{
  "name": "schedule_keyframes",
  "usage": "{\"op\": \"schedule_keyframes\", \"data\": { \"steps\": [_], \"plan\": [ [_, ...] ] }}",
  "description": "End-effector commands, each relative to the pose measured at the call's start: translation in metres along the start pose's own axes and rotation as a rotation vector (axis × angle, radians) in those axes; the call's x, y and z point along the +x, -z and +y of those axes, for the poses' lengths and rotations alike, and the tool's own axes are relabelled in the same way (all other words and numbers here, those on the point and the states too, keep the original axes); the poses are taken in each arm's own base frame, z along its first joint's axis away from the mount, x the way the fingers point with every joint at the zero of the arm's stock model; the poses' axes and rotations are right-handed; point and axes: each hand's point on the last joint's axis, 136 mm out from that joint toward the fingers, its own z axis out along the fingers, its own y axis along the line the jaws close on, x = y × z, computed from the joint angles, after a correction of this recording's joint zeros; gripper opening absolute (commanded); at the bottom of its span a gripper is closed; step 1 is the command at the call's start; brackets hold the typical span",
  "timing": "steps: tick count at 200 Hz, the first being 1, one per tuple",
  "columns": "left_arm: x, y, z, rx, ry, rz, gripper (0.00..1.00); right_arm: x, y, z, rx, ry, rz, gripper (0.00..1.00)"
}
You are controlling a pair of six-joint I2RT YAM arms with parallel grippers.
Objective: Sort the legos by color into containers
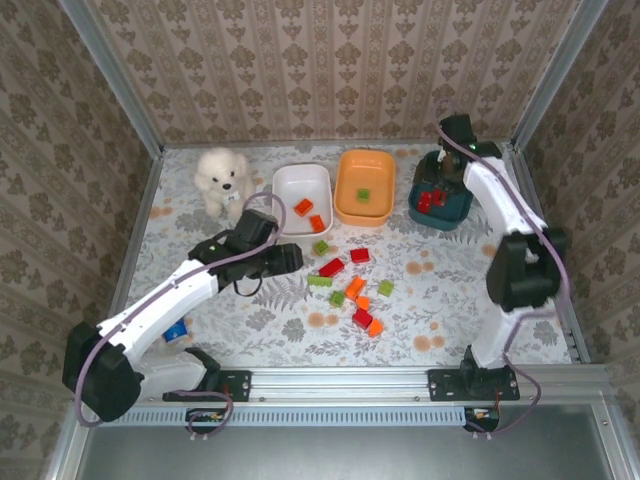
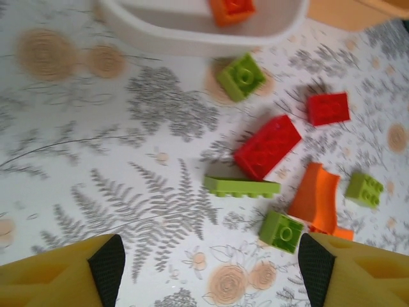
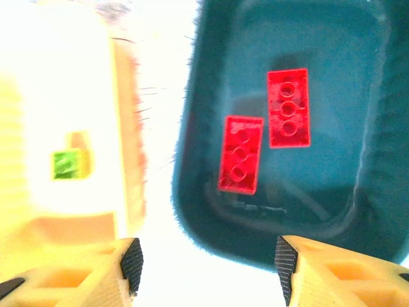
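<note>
Several red, orange and light green legos lie loose mid-table, among them a red one [image 1: 331, 267] and a flat green one [image 1: 320, 281]. My left gripper [image 1: 292, 258] hovers open just left of them. In its wrist view the left gripper [image 2: 211, 268] has bare table between its fingers, a small green brick [image 2: 281, 231] sits by the right finger [image 2: 315, 267], and the flat green brick [image 2: 241, 187] and a red brick [image 2: 267, 146] lie beyond. My right gripper [image 1: 437, 178] [image 3: 208, 268] is open and empty above the dark teal tub [image 1: 455, 212] [image 3: 211, 211], which holds two red bricks [image 3: 241, 153] [image 3: 288, 107].
The white tub [image 1: 285, 190] holds two orange bricks [image 1: 303, 207]. The orange tub [image 1: 345, 190] holds a green brick [image 1: 363, 194]. A white plush dog [image 1: 222, 178] stands at the back left, and a small blue packet [image 1: 176, 332] lies by the left arm. Wallpapered walls enclose the table.
</note>
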Motion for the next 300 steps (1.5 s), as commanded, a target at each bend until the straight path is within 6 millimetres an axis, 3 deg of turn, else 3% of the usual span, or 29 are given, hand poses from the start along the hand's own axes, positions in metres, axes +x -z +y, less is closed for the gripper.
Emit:
{"op": "schedule_keyframes", "data": {
  "steps": [1, 34, 64, 85, 100, 143, 198, 250, 300],
  "plan": [
    [0.009, 0.010, 0.032, -0.081, 0.129, 0.010, 0.73, 0.020, 0.045, 0.035, -0.114, 0.035, -0.127, 0.60],
    [0.030, -0.004, 0.047, -0.082, 0.395, 0.076, 0.66, 0.109, 0.073, 0.086, -0.319, 0.138, -0.125, 0.62],
    [0.048, -0.029, 0.044, -0.101, 0.651, 0.148, 0.62, 0.196, 0.075, 0.107, -0.440, 0.221, -0.014, 0.63],
    [0.050, -0.044, 0.037, -0.102, 0.802, 0.143, 0.63, 0.233, 0.082, 0.108, -0.471, 0.275, 0.028, 0.63],
    [0.051, -0.056, 0.031, -0.095, 0.931, 0.128, 0.64, 0.247, 0.085, 0.104, -0.469, 0.293, 0.059, 0.63],
    [0.045, -0.088, 0.015, -0.070, 1.200, 0.040, 0.68, 0.250, 0.098, 0.092, -0.458, 0.316, 0.040, 0.63],
    [0.031, -0.121, -0.004, -0.073, 1.266, 0.027, 0.68, 0.254, 0.110, 0.077, -0.441, 0.351, 0.037, 0.63],
    [0.045, -0.142, -0.017, -0.088, 1.301, 0.060, 0.61, 0.257, 0.112, 0.071, -0.427, 0.372, 0.042, 0.64],
    [0.059, -0.144, -0.016, -0.133, 1.308, 0.078, 0.43, 0.257, 0.109, 0.068, -0.414, 0.374, 0.046, 0.64]
  ]
}}
